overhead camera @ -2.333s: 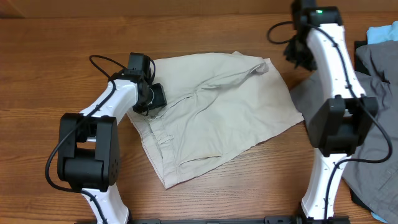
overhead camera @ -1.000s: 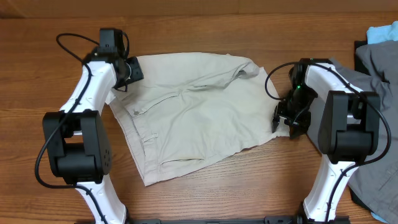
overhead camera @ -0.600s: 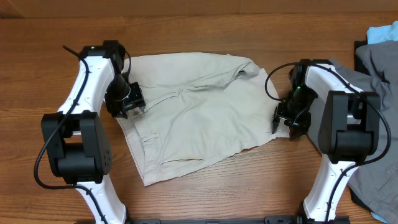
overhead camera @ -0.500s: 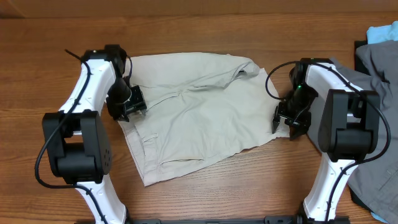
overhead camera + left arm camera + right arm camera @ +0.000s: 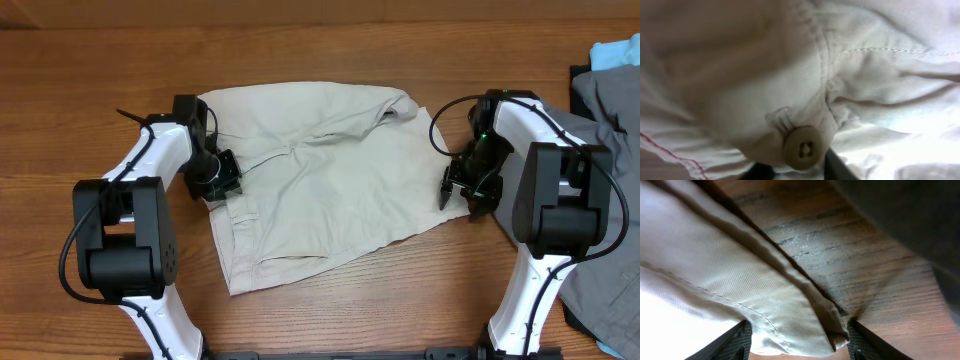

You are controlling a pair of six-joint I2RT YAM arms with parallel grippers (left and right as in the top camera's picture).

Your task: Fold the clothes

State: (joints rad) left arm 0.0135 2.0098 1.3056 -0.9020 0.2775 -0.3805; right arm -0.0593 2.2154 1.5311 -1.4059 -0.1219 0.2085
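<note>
The clothes are pale beige shorts (image 5: pixel 330 190), spread flat in the middle of the table with the waistband on the left. My left gripper (image 5: pixel 218 183) is down on the waistband's left edge. In the left wrist view, cloth fills the frame, and a bunch of waistband with a tan button (image 5: pixel 802 147) sits between my left gripper's closing fingers. My right gripper (image 5: pixel 462 192) is at the shorts' right hem. In the right wrist view, the right gripper (image 5: pixel 797 342) stands open, its fingers (image 5: pixel 737 340) wide on either side of the hem corner (image 5: pixel 805 325).
A grey garment (image 5: pixel 600 200) lies at the right edge under the right arm, with a light blue one (image 5: pixel 615 52) behind it. In the right wrist view, its dark grey cloth (image 5: pixel 900 220) shows close by. Bare wooden table (image 5: pixel 80 80) surrounds the shorts.
My left gripper has moved from the shorts' top left corner down along the waistband, and its jaws are closing on the cloth. The right gripper has come down to the right hem.
</note>
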